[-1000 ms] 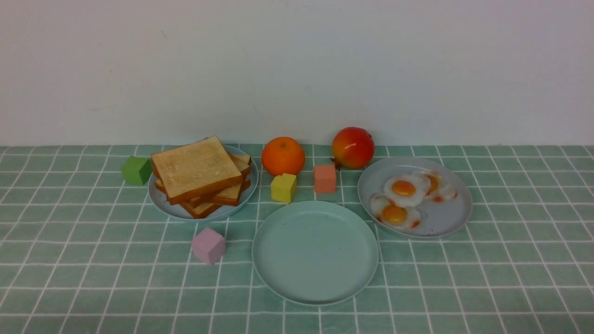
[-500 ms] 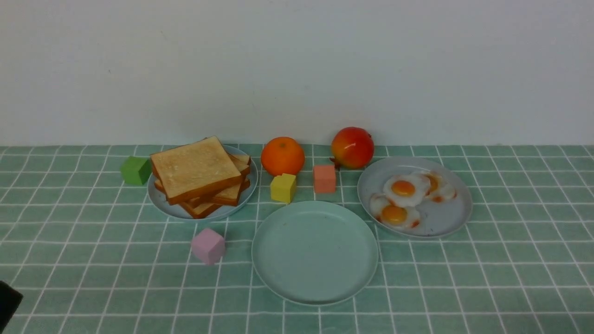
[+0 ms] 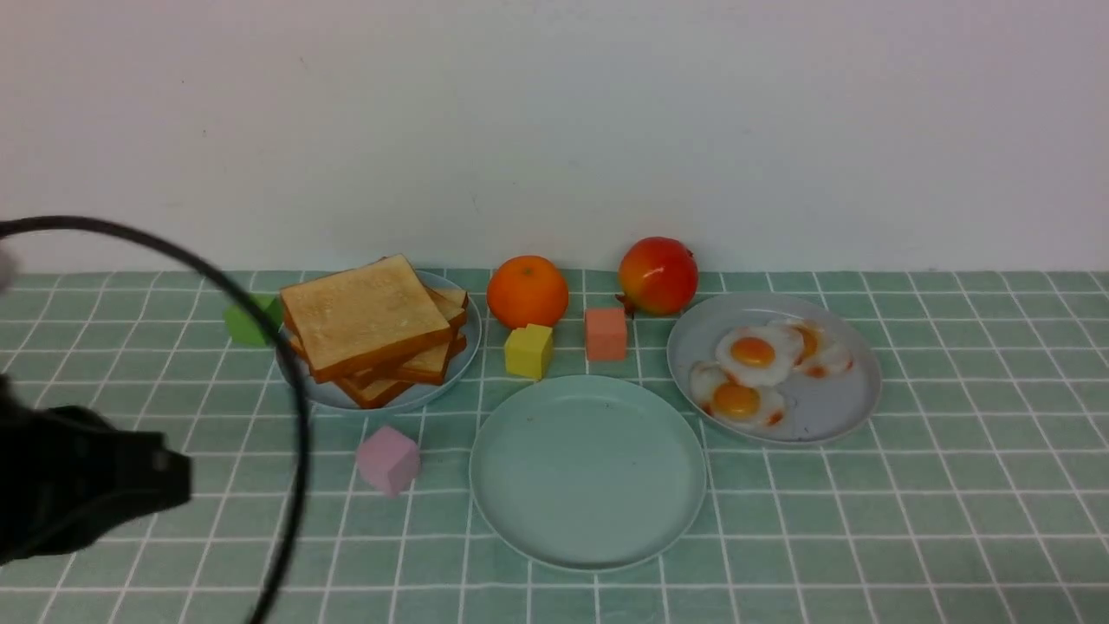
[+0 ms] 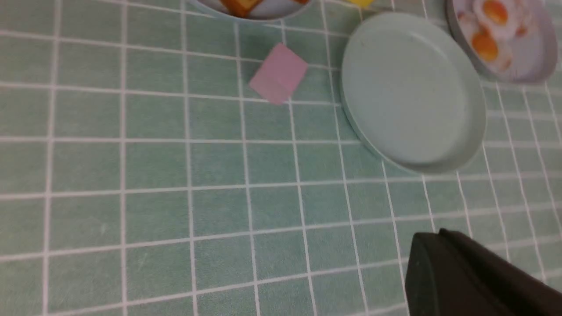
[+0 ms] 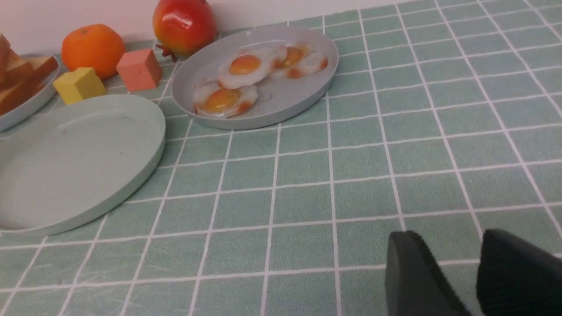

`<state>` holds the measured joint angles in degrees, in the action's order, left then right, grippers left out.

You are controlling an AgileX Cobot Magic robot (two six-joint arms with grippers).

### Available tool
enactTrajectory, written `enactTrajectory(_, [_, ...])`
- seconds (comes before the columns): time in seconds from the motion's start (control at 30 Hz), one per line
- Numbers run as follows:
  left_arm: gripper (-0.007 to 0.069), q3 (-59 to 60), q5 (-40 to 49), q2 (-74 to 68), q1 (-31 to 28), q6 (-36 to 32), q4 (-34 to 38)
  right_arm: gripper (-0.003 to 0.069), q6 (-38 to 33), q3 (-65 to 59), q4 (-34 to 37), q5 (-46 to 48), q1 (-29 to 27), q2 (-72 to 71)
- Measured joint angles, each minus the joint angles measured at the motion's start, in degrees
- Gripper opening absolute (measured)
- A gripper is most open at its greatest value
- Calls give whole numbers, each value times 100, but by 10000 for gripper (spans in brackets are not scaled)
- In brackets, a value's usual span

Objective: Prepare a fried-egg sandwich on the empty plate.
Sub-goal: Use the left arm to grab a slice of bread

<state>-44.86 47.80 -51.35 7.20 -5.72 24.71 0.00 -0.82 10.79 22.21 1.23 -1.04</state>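
The round plain mint-green plate (image 3: pixel 587 472) lies mid-front on the green checked worktop (image 3: pixel 866 520). It sits between a blue-grey plate (image 3: pixel 321 390) stacked with golden toast slices (image 3: pixel 364 316) and a second blue-grey plate (image 3: pixel 823 416) bearing white fried eggs (image 3: pixel 754 351). The left claw (image 3: pixel 178 475), at the worktop's left side, is pressed closed and holds nothing. The right claw (image 5: pixel 476 267) stands narrowly parted and empty.

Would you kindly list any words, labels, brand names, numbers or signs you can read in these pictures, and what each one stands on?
None: no view shows any readable word, label, brand, number or sign.
The mint-green plate, toast plate, egg plate, green cube, pink cube, yellow cube, salmon cube, orange, pomegranate and checked tablecloth are unmarked.
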Motion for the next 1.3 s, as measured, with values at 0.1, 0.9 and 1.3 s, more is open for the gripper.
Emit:
enactTrajectory(0.1, [-13, -166, 74, -371, 422, -92, -115, 243, 206, -38, 389, -160, 0, 0])
enactTrajectory(0.9, [-13, -2629, 391, -3465, 744, -864, -807, 55, -945, 3980, 1535, 3373, 30, 2503])
enactTrajectory(1.3, [-10, -4429, 513, -5364, 905, -910, -2158, 14, -1298, 6616, 945, 4780, 2169, 4797])
